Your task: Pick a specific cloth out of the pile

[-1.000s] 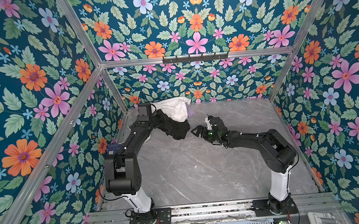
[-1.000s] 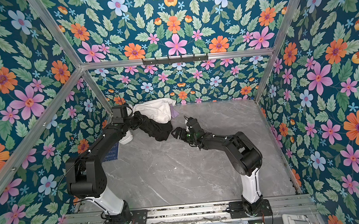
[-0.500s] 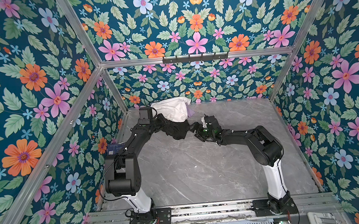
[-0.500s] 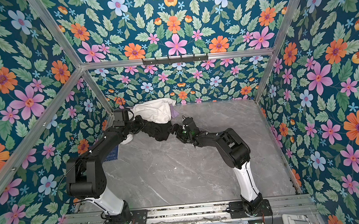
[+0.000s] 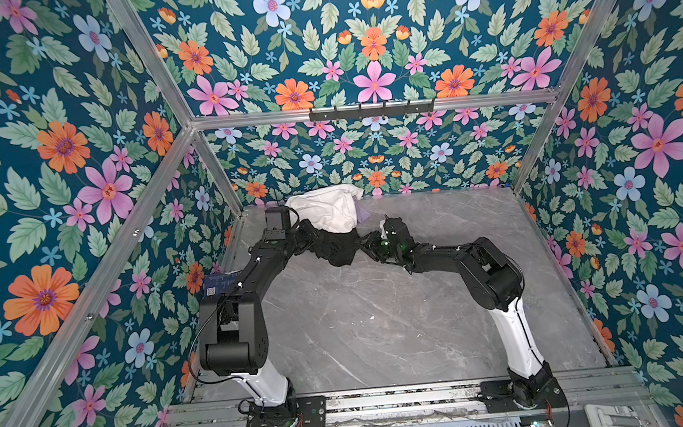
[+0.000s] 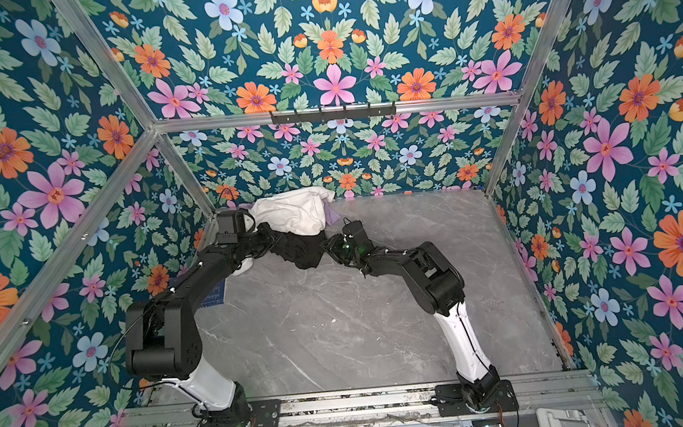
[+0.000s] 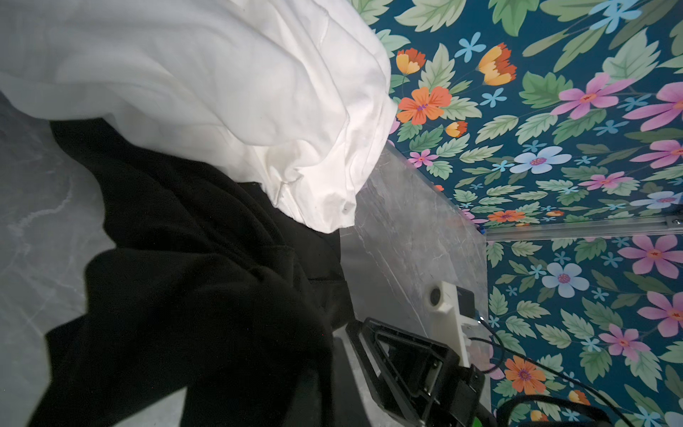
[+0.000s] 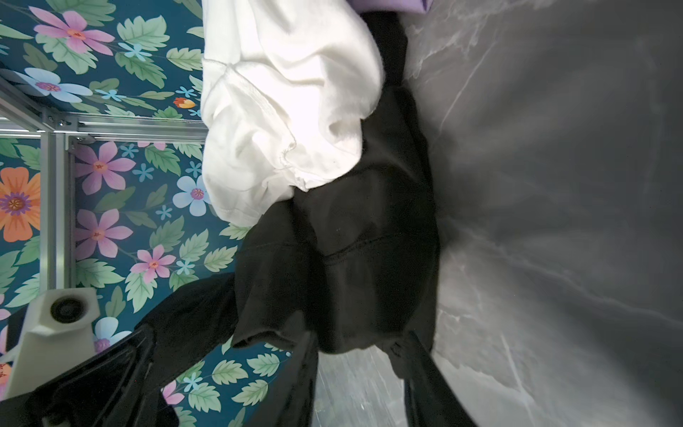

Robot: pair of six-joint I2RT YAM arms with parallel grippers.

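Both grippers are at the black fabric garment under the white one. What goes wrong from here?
1. The white fabric garment drapes over the black fabric garment; pulling may drag it along, and the pale lavender garment with it.
2. The right gripper sits at the black hem edge; a shallow bite might slip.
3. The left gripper is buried in black folds; opposing pulls could stretch the garment rather than free it.

Obstacles: pile (image 5: 332, 219) by back wall (image 5: 369, 158), left arm (image 5: 253, 275) and right arm (image 5: 451, 254) flanking it. Open: marble tabletop (image 5: 382, 328) in front, rear right.
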